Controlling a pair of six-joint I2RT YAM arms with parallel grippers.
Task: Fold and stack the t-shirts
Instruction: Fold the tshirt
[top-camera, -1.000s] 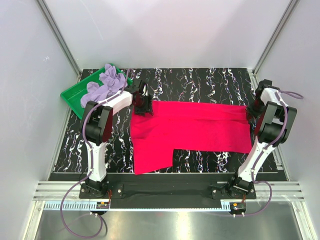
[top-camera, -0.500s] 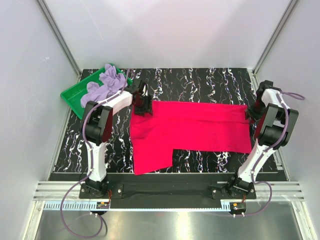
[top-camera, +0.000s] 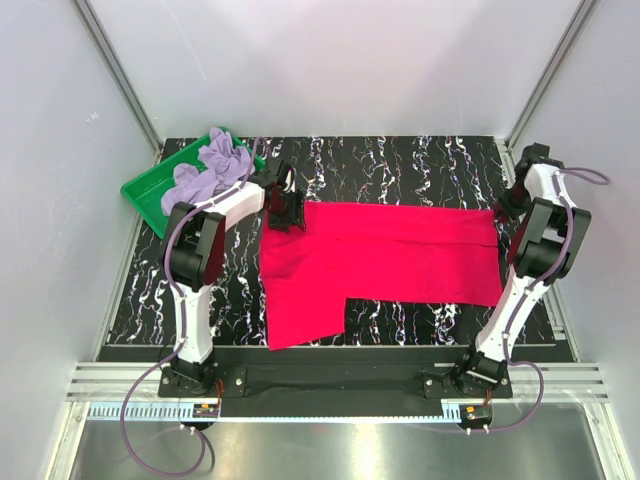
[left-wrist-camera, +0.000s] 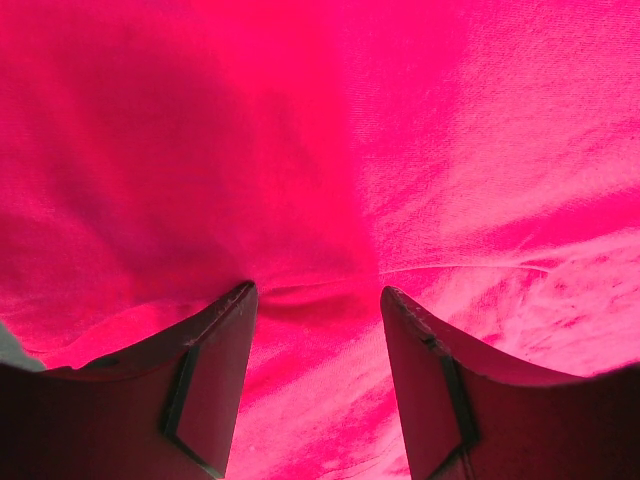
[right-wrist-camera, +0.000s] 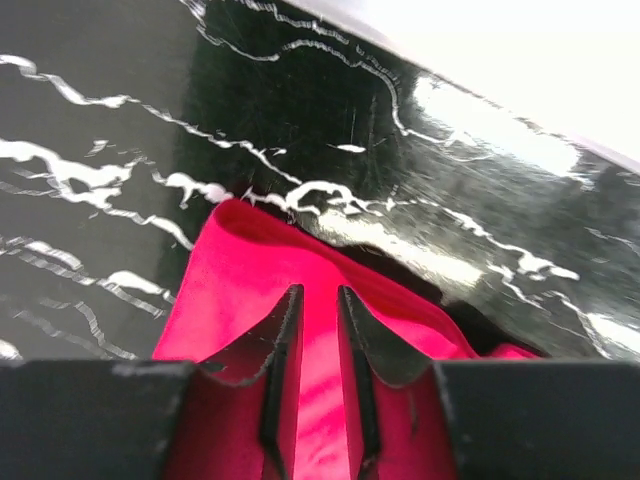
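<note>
The crimson t-shirt (top-camera: 380, 260) lies spread flat across the middle of the table, with one flap reaching toward the near edge. My left gripper (top-camera: 285, 212) stands open on its far left corner. In the left wrist view the gripper (left-wrist-camera: 316, 288) has its tips pressed onto the cloth (left-wrist-camera: 450, 150). My right gripper (top-camera: 502, 212) is at the far right corner. Its jaws (right-wrist-camera: 320, 290) stand a narrow gap apart over the raised cloth edge (right-wrist-camera: 230, 270), gripping nothing that I can see. The lavender t-shirt (top-camera: 210, 170) lies crumpled in the green tray (top-camera: 145, 190).
The tray sits at the table's far left corner. Black marbled tabletop (top-camera: 400, 160) shows behind the red shirt and along its sides (right-wrist-camera: 100, 60). White walls with metal posts close in the table on three sides.
My right gripper has opened from shut and its arm has shifted toward the far side. The shirt's right corner settled slightly. The left arm has not moved.
</note>
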